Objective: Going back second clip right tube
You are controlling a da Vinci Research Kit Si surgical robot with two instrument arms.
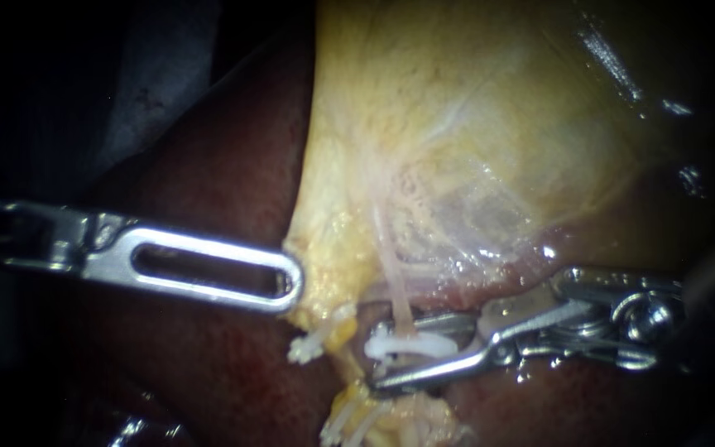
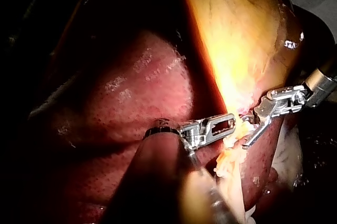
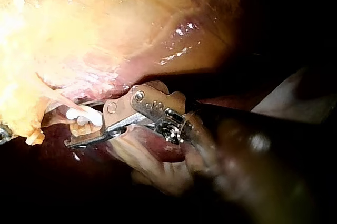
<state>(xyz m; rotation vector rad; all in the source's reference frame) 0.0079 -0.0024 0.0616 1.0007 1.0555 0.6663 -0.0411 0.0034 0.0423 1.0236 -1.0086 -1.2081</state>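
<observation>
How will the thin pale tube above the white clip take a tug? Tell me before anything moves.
The tube looks thin and stringy, so it is probably floppy and light; it would likely bend rather than resist. It appears stretched between the gallbladder and the white clip, so a hard pull may tear it. Wet sheen nearby suggests it is slippery.

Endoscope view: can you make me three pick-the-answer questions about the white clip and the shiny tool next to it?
1. Where is the clip?
A on the thin tube
B on the left instrument's shaft
C far off on the dark liver

2. What colour is the clip?
A blue
B white
C black

3. The right instrument has jaws that are:
A shut flat together
B broken off
C open

Answers:
1 A, the tube runs down into the clip.
2 B, it shows white below the yellow gallbladder.
3 C, a gap shows between them, with the clip lying in it.
</observation>
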